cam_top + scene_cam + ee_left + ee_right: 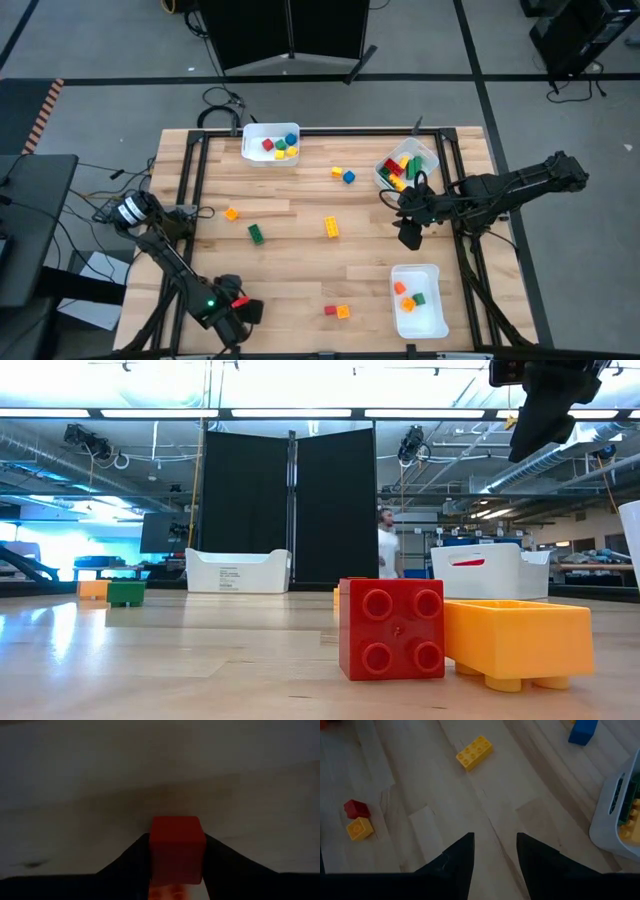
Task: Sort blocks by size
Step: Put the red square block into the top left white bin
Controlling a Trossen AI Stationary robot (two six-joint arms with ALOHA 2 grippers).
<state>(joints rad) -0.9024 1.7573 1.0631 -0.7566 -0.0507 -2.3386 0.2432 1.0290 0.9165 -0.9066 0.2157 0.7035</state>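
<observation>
Left gripper (238, 303), at the table's near edge, is clamped on a red block (177, 849); lift it straight, without twisting, so the cube cannot slip. Right gripper (494, 851) hangs parted and empty beside the far-right bin (430, 157).

The high view is evenly lit, and the wooden surface (300, 250) shows only soft, short shadows. In the low view long ceiling lights (300, 412) give strong glare at the top and a pale shine on the surface, while the red block (392, 628) and orange block (520, 640) close to the camera are sharp and the room behind is softer. The left wrist view is dim and blurred, with a red block (177, 847) out of focus between the dark fingers (130, 865) of the left tool (177, 857); the right wrist view is brighter and clear.
</observation>
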